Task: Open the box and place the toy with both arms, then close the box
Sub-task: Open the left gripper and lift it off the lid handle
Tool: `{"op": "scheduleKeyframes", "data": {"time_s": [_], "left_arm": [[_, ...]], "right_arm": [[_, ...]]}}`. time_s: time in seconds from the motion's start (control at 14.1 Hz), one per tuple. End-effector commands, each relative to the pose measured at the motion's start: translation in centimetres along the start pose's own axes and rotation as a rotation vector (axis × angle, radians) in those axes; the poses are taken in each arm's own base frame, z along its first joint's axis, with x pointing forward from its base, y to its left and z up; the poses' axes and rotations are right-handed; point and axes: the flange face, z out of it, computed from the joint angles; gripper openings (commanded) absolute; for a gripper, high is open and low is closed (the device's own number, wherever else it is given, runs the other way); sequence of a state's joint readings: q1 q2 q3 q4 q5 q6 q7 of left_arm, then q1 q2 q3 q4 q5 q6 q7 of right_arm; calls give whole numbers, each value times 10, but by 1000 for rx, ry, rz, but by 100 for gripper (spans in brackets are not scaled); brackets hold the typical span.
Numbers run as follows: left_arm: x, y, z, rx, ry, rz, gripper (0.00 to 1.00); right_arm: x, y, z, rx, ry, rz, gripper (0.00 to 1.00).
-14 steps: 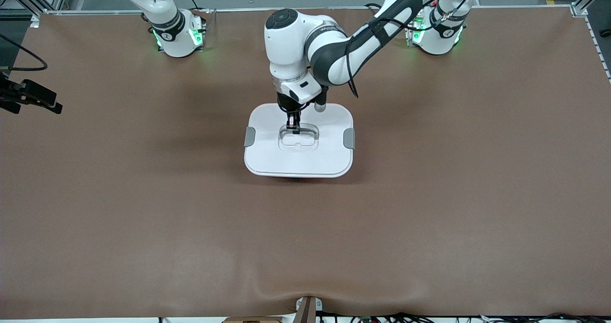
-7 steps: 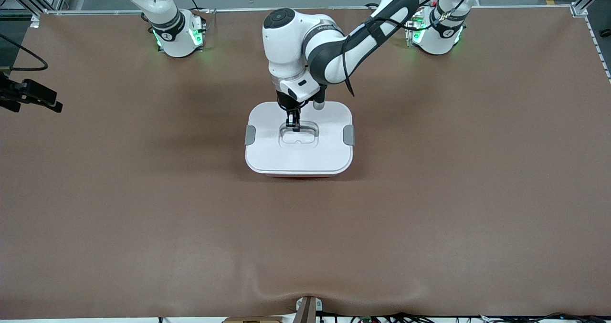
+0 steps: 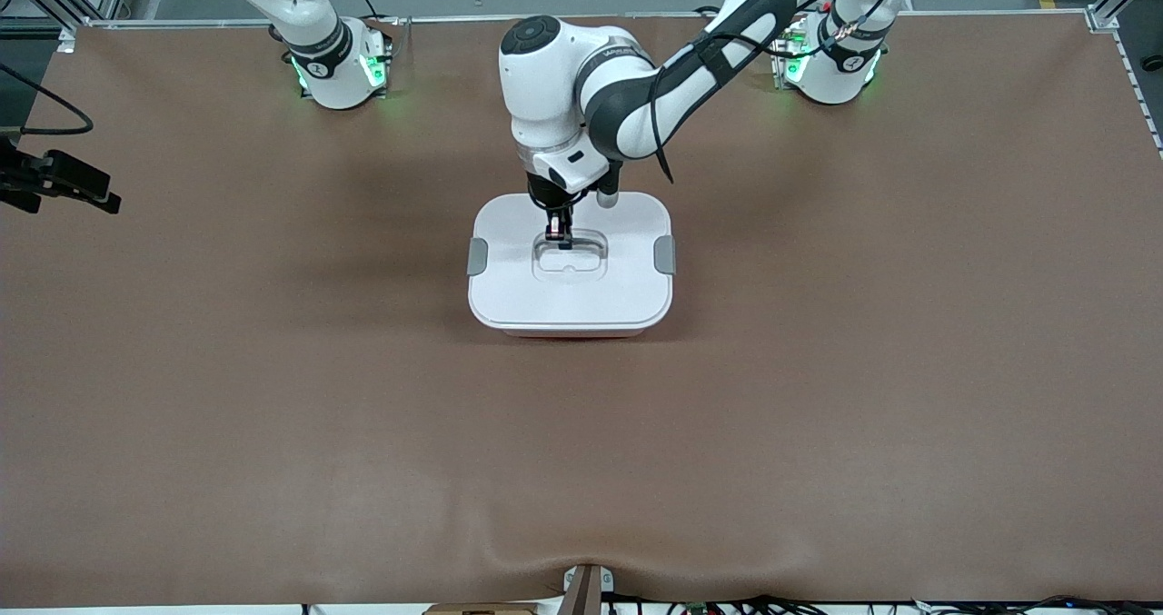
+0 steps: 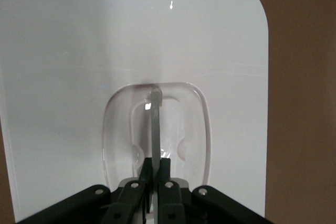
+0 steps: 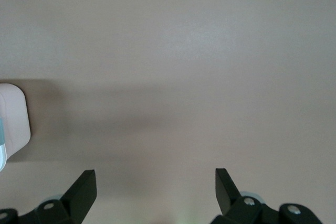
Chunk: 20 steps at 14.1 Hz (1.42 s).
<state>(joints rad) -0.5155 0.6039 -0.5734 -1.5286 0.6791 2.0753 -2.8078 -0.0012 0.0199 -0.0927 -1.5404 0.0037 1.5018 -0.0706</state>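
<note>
Tabletop [image 3: 273, 397]: brown covering, bare apart from one item, with a slight ripple at the edge nearest the front camera.

Box [image 3: 509, 306]: sits at mid-table, between my two bases and nearer to the front camera than both. The white lid [image 3: 618, 297] is fully seated; a thin pink strip of the tub shows under the lid edge closest to the camera. One grey side clip [image 3: 477, 257] faces the right arm's end, the other clip [image 3: 664, 254] the left arm's end. Judgement: the lid is back on, so this looks like the closing stage, or a lid not yet lifted; the frames alone do not settle which.

Toy: not visible anywhere on the tabletop. It may be inside the box, but the opaque lid hides that.

Left gripper [image 4: 156, 169]: down in the lid's recessed well, pinched narrow on the thin clear handle [image 4: 155, 124], which stands up on edge between my fingers. Gripping here lets me carry and seat the lid centrally, without tilting it.

Right gripper [image 5: 156, 182]: spread wide, holding nothing, over bare tabletop toward the right arm's end; a corner of the lid shows at the margin of its wrist view. This arm waits, clear of the left arm's work.
</note>
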Motion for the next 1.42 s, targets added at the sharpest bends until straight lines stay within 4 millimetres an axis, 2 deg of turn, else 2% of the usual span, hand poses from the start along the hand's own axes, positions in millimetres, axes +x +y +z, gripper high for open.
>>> {"op": "scheduleKeyframes", "data": {"time_s": [0.0, 0.36, 0.57, 0.64, 0.71, 0.78, 0.92, 1.07, 1.21, 1.35], "left_arm": [[5, -14, -1, -31, 46, -203, 0], [10, -21, 13, -16, 68, -192, 0], [12, -17, 14, -18, 66, -192, 0], [16, -12, 14, -19, 67, -193, 31], [16, -9, 10, -24, 60, -191, 70], [17, -6, 4, -31, 57, -173, 100], [20, 1, -16, -46, 42, -135, 100], [29, 11, -44, -15, 3, -126, 100], [50, 30, -79, 11, -44, -106, 100], [83, 52, -103, 41, -41, -46, 100]], "right_arm": [[-2, -7, -1, -10, -5, -18, 100], [-1, -12, -1, -12, -5, -25, 100], [-2, -12, -1, -12, -4, -25, 100], [-1, -12, -1, -12, -5, -24, 100], [-1, -12, -1, -12, -5, -24, 100], [-1, -12, -1, -10, -5, -24, 100], [-1, -12, -1, -5, -2, -23, 100], [-1, -14, -1, 0, -1, -26, 100], [-1, -21, -5, -1, 6, -40, 100], [0, -27, -8, -10, 10, -50, 100]]}}
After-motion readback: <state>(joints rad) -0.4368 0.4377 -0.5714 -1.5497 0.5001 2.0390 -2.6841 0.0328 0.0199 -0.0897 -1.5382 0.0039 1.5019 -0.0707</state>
